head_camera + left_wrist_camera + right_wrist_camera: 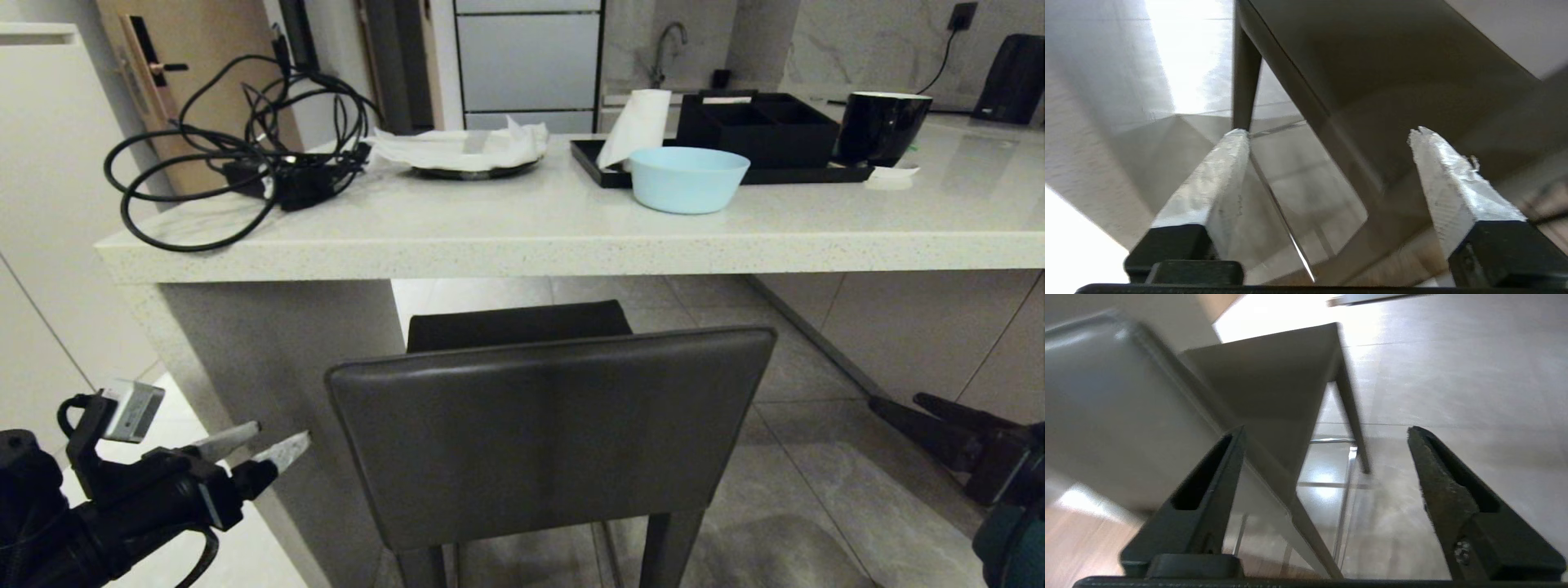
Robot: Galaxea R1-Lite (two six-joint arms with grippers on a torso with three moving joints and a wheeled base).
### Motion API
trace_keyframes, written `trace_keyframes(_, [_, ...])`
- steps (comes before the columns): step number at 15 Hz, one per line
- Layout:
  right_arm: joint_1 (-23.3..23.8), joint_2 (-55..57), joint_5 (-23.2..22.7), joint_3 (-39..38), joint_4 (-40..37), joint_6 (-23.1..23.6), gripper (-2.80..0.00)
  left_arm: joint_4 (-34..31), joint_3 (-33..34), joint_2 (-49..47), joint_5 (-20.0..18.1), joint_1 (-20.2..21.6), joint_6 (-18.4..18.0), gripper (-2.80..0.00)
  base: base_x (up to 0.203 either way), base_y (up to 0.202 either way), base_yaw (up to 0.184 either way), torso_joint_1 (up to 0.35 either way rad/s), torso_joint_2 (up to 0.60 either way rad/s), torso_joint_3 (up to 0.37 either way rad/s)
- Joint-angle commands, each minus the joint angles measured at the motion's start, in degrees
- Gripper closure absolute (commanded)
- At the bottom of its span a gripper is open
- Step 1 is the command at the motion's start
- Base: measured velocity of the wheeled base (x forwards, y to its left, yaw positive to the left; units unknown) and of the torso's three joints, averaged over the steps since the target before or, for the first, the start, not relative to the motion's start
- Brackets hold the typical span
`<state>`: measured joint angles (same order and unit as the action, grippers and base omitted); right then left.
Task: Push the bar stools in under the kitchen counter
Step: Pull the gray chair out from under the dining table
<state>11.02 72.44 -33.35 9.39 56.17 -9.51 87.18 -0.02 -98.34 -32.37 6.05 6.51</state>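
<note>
From the head camera I see the dark grey stool (539,433) at the centre, its square back toward me and its seat partly beneath the thick edge of the kitchen counter (571,245), which runs across from nine to three o'clock. On the counter a tangle of black cable (237,155) lies toward ten o'clock, a blue bowl (688,180) near one o'clock, and a black tray (735,139) just behind the bowl. My left gripper (257,445) sits at eight o'clock, off the stool's left edge, fingers spread and holding nothing. My right gripper (902,404) sits at four o'clock, apart from the stool's right edge. A teal shape (1012,547) shows at the five o'clock corner.

Through the left wrist camera, the left gripper (1329,134) has its two pale fingers wide apart with nothing between them; the stool (1372,81) and one leg lie beyond.

Through the right wrist camera, the right gripper (1325,430) likewise stands wide and empty, with the stool (1274,375) and the tiled floor (1453,375) beyond.
</note>
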Motion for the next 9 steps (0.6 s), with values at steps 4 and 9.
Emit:
trace_keyframes(4, [2.9, 16.7, -31.1, 0.1, 16.2, 4.8, -2.8, 0.5, -2.3, -7.4, -28.2, 5.4, -5.3, -2.8, 0.0, 0.0, 0.0, 0.0, 0.0, 0.0])
trace_keyframes(9, [-8.4, 24.7, -35.3, 1.1, 24.1, 5.1, -2.8, 0.5, -6.1, -10.3, -28.6, 1.8, -5.5, -2.8, 0.0, 0.0, 0.0, 0.0, 0.0, 0.0])
